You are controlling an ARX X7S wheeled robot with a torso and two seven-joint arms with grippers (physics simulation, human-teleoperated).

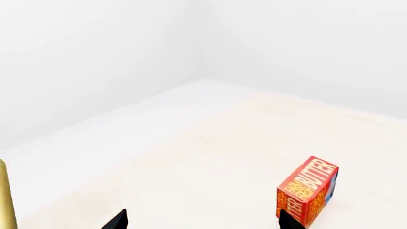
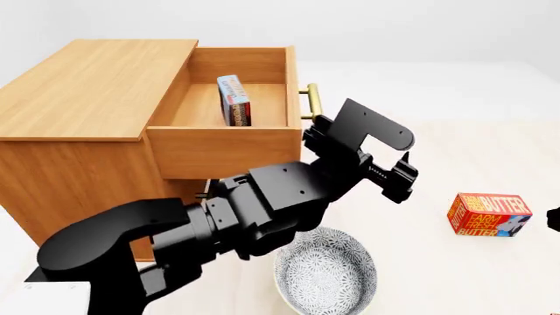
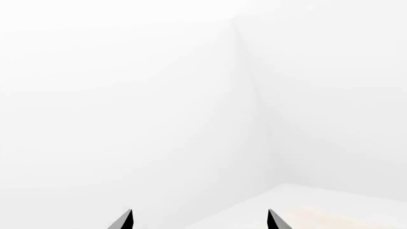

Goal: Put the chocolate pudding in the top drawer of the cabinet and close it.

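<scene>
The left fingers (image 1: 121, 220) stand spread wide apart with nothing between them: in the left wrist view only two dark tips show at the frame's lower edge, with bare cream tabletop (image 1: 210, 162) in the gap. One tip sits just in front of a red-orange butter box (image 1: 308, 190), which stands upright on the tabletop, while a sliver of brass handle (image 1: 6, 195) shows at the opposite edge of that view. The right fingers (image 3: 124, 220) are likewise parted and empty (two dark tips, pointed at white walls and a far corner of the tabletop). In the head view the left gripper (image 2: 389, 172) hangs in front of the cabinet (image 2: 79, 98), just forward of the brass handle on the top drawer (image 2: 223, 147), with the black arm reaching up from the lower left. Whether the gripper touches that handle cannot be told from here. The top drawer is pulled well out, and the chocolate pudding (image 2: 233, 100) stands on edge inside it, toward the back, light-blue face turned to the camera. Below the arm, a patterned grey-and-white bowl (image 2: 328, 275) rests on the tabletop near the cabinet's front corner. The butter box lies well to the right of the bowl, apart from everything else.
</scene>
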